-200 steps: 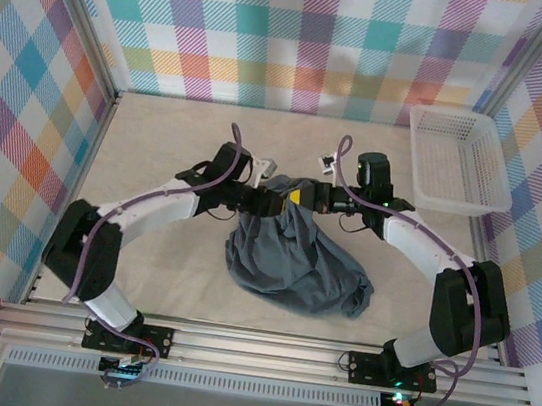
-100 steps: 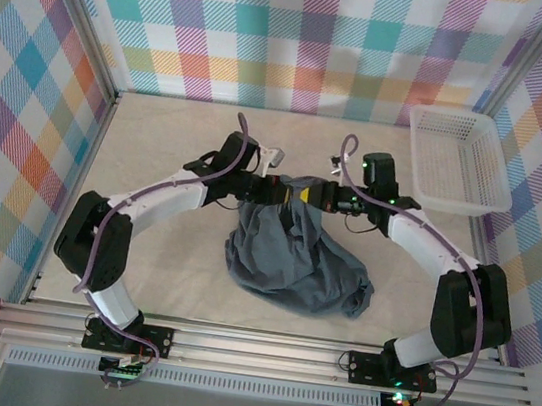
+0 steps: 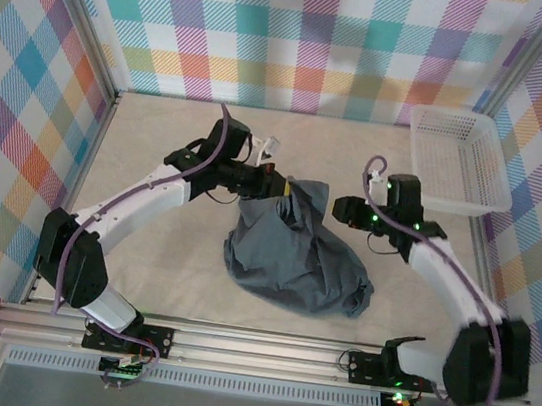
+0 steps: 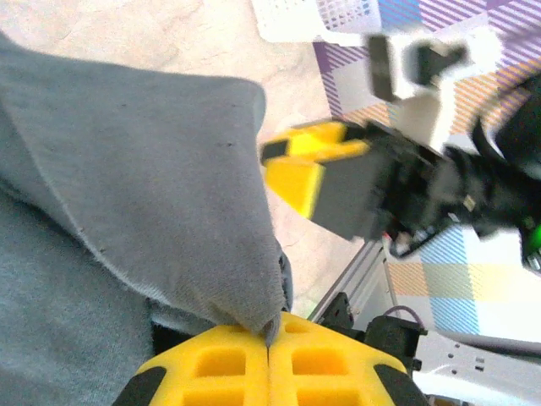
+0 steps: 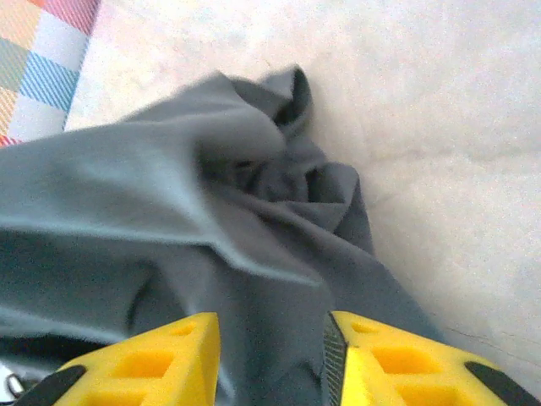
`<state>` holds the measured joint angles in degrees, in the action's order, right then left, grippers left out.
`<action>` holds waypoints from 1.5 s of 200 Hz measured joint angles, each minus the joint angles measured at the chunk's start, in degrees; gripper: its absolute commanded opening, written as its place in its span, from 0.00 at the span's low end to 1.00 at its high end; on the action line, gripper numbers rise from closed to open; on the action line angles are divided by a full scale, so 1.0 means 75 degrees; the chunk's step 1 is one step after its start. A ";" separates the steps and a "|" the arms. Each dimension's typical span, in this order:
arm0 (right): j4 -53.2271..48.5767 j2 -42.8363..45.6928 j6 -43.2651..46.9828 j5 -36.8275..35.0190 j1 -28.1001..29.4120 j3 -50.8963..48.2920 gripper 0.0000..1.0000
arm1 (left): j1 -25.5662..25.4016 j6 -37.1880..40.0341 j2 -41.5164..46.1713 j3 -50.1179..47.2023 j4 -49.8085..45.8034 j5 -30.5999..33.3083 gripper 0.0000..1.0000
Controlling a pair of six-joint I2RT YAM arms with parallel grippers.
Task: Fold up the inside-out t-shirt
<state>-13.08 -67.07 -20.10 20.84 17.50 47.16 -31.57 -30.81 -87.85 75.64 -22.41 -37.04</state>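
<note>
**A:** Start at the left claw. What is it doing?

**B:** The left gripper (image 4: 269,331) has its yellow jaws pressed flat together, with a pinch of the inside-out t-shirt (image 4: 127,178) caught in the seam between them. From that pinch the grey cloth fans out ahead of the claw and off to one side.

**A:** And further out from there?

**B:** Seen from above, the cloth runs from the left gripper (image 3: 274,185) back toward the arm bases. It widens into a wrinkled heap on the table (image 3: 145,236).

**A:** Now the right claw.

**B:** The right gripper (image 5: 270,328) has its jaws parted, with a clear gap and nothing clamped. Bunched folds of the shirt lie just ahead of it and below it. From above, it sits just beside the heap's edge, facing the left claw across the cloth. I cannot tell whether it touches the fabric.

**A:** Anything beyond it?

**B:** A white basket (image 3: 456,158) sits behind the right claw by the far wall, well apart from the shirt.
</note>
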 measured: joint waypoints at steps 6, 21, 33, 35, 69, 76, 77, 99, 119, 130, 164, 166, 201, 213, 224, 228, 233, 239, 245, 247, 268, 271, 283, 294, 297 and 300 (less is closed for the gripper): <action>0.0152 0.0391 0.0000 -0.0210 0.0291 -0.0099 0.35 | 0.0000 -0.0064 0.0012 0.0006 0.0000 -0.0003 0.00; 0.0525 0.0848 0.0105 -0.0592 0.1137 -0.0187 0.43 | 0.0000 -0.0192 0.0012 0.0055 -0.0032 -0.0009 0.00; 0.0787 0.0799 0.0312 -0.0898 0.1760 -0.0178 0.51 | -0.0003 -0.0242 0.0012 0.0166 -0.0087 -0.0017 0.00; 0.0819 0.0764 0.0344 -0.0947 0.1856 -0.0175 0.52 | -0.0003 -0.0248 0.0012 0.0192 -0.0087 -0.0026 0.00; 0.1180 -0.0743 0.0886 -0.1647 0.2372 0.0102 0.22 | -0.0023 -0.0332 0.0041 0.0498 -0.0169 -0.0128 0.00; 0.1169 -0.1064 0.1003 -0.1664 0.2372 0.0236 0.06 | -0.0023 -0.0323 0.0067 0.0542 -0.0224 -0.0125 0.00; 0.1169 -0.1128 0.1037 -0.1661 0.2372 0.0271 0.05 | -0.0023 -0.0315 0.0073 0.0548 -0.0242 -0.0114 0.00; 0.1046 -0.1565 0.1189 -0.1215 0.2352 0.0699 0.00 | 0.0015 0.0061 0.0117 0.0804 -0.0766 0.0245 0.00; 0.1122 -0.1078 0.1087 0.0306 0.2256 0.0769 0.00 | 0.0271 0.0583 0.0070 0.1020 -0.1276 0.0816 0.00; 0.1323 -0.0667 0.0831 0.1370 0.2151 0.0755 0.00 | 0.0539 0.0828 -0.0073 0.1090 -0.1408 0.1017 0.00; 0.2049 0.0085 -0.0271 0.2897 0.1495 0.0632 0.00 | 0.0781 0.1276 -0.0836 0.1061 -0.1335 0.0353 0.28; 0.2084 0.0087 -0.0326 0.2970 0.1422 0.0606 0.00 | 0.0772 0.1311 -0.0848 0.1052 -0.1326 0.0388 0.31; 0.2326 0.0134 -0.0769 0.3512 0.0854 0.0460 0.00 | 0.1102 0.1617 -0.0635 0.0373 -0.0959 0.0667 0.63; 0.2308 0.0125 -0.0778 0.3622 0.0816 0.0458 0.00 | 0.1174 0.1722 -0.0227 -0.0038 -0.0866 0.0595 0.67; 0.2308 0.0087 -0.0769 0.3736 0.0804 0.0458 0.00 | 0.1180 0.1778 0.0201 -0.0356 -0.0778 0.0472 0.68; 0.2302 0.0061 -0.0766 0.3780 0.0804 0.0458 0.00 | 0.1139 0.1845 0.0376 -0.0449 -0.0755 0.0431 0.68; 0.2296 0.0017 -0.0755 0.3835 0.0804 0.0458 0.00 | 0.1067 0.1947 0.0560 -0.0530 -0.0746 0.0391 0.68; 0.2285 -0.0032 -0.0752 0.3893 0.0804 0.0458 0.00 | 0.0927 0.2116 0.0769 -0.0586 -0.0737 0.0396 0.68; 0.2261 -0.0096 -0.0752 0.3958 0.0804 0.0460 0.00 | 0.0740 0.2317 0.0938 -0.0606 -0.0720 0.0425 0.68; 0.2253 -0.0119 -0.0752 0.3981 0.0804 0.0466 0.00 | 0.0662 0.2393 0.0988 -0.0606 -0.0714 0.0452 0.68; 0.2215 -0.0315 -0.0764 0.4191 0.0804 0.0498 0.00 | -0.0020 0.3048 0.1227 -0.0609 -0.0487 0.0667 0.67; 0.2206 -0.0341 -0.0781 0.4229 0.0804 0.0510 0.00 | -0.0093 0.3104 0.1224 -0.0609 -0.0443 0.0691 0.67; 0.2194 -0.0385 -0.0813 0.4331 0.0804 0.0539 0.00 | -0.0248 0.3354 0.1137 -0.0609 -0.0291 0.0799 0.64; 0.2189 -0.0388 -0.0842 0.4401 0.0804 0.0560 0.00 | -0.0254 0.3573 0.0933 -0.0589 -0.0169 0.0868 0.60; 0.2192 -0.0388 -0.0839 0.4415 0.0804 0.0571 0.00 | -0.0251 0.3663 0.0868 -0.0560 -0.0160 0.0868 0.60; 0.2192 -0.0388 -0.0851 0.4433 0.0804 0.0586 0.00 | -0.0251 0.3678 0.0787 -0.0536 -0.0152 0.0860 0.59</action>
<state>3.36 -69.97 -26.48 54.08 23.53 51.55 -33.45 -3.22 -81.95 71.61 -23.55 -30.59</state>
